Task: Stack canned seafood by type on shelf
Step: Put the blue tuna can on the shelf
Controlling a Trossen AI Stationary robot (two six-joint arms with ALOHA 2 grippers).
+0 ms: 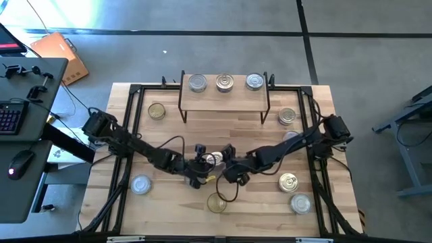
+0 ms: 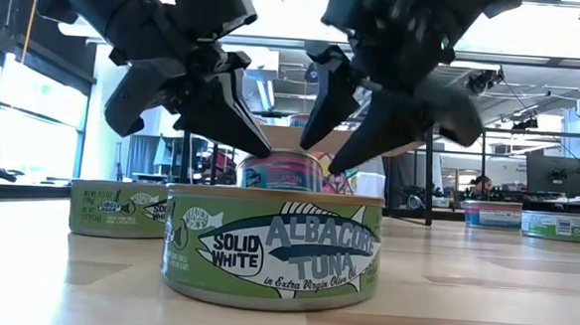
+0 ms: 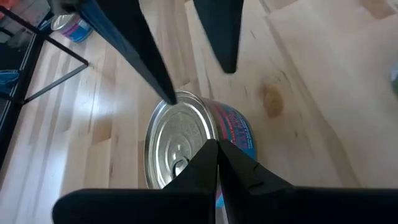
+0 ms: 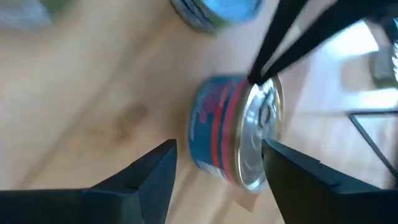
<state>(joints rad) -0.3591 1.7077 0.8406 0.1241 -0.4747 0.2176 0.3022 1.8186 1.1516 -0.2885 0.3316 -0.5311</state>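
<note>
Butcher-block surface [image 1: 169, 202] carries the work, with open office space visible beyond it in the low view. Nearest the front edge stands a green albacore tuna tin [image 2: 272, 245], gold-topped from above, with a matching green tin [image 2: 118, 209] behind it to one side. Held above mid-surface is a blue-and-red tin [image 3: 193, 140] with a silver pull-ring lid, tilted, and both arms converge over it. Left hand [image 3: 214, 152] is clenched, its fingertips pressed together and resting at the lid's edge, pinching the tin's rim. Right hand [image 4: 217, 163] stands released, its fingers spread either side of the tin's wall without clear contact. Other tins lie scattered near the sides of the surface. Farthest back, the shelf [image 1: 224, 92] holds three silver-topped tins in a row. Judgement: the step in hand is releasing the blue-and-red tin from the right hand. To do it well, keep the left hand's pinch on the rim firm, open the right hand wide, and draw it clear, lest the two collide.
</note>
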